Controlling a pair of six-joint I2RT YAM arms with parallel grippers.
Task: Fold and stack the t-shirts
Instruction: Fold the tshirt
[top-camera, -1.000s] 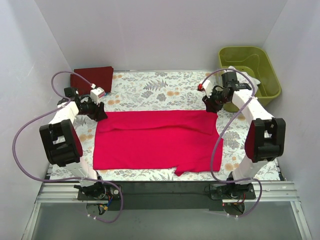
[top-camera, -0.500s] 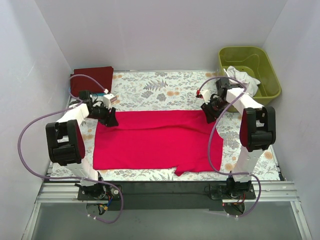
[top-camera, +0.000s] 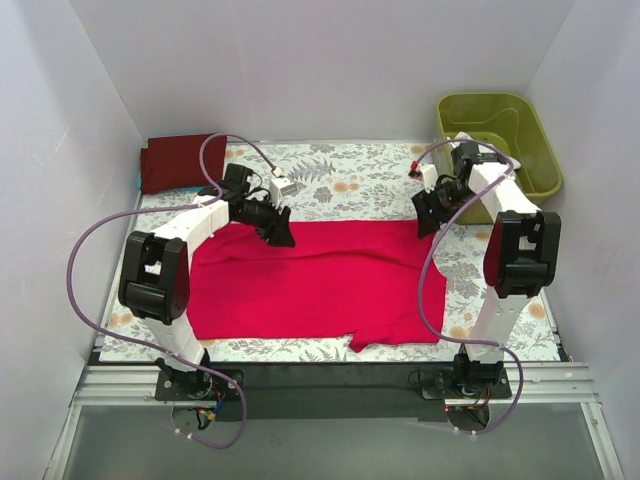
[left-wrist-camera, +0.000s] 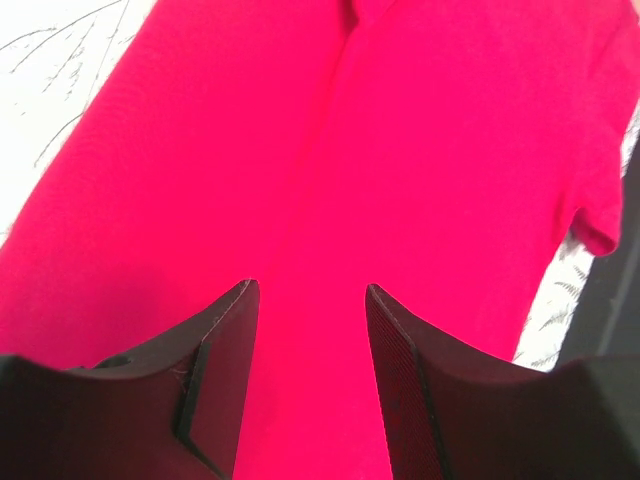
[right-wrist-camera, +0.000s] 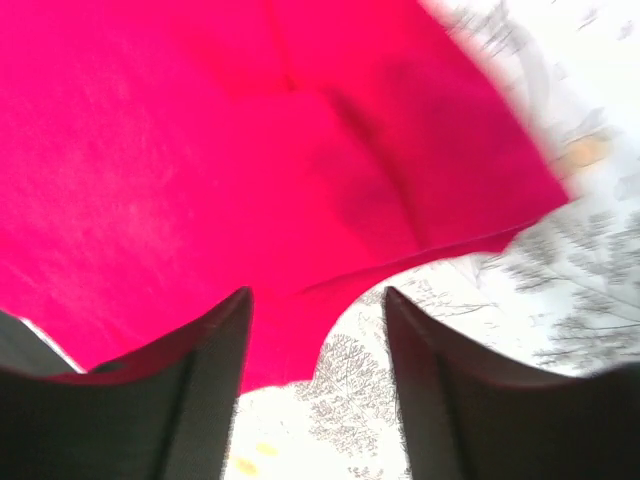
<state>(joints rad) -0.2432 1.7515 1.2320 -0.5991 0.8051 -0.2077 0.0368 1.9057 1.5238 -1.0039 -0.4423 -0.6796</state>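
A bright crimson red t-shirt lies spread and folded once on the floral table cloth. My left gripper hovers over its far edge near the middle, open and empty; its wrist view shows only red cloth between the jaws. My right gripper is open and empty at the shirt's far right corner; its view shows the red cloth's edge and floral cloth. A dark maroon folded shirt lies at the far left. White cloth lies at the tub's rim behind the right arm.
An olive-green tub stands at the far right corner. White walls enclose the table on three sides. A black rail with the arm bases runs along the near edge.
My left gripper has moved right along the shirt's far edge, from its left corner toward the middle. My right gripper has shifted slightly toward the shirt's corner.
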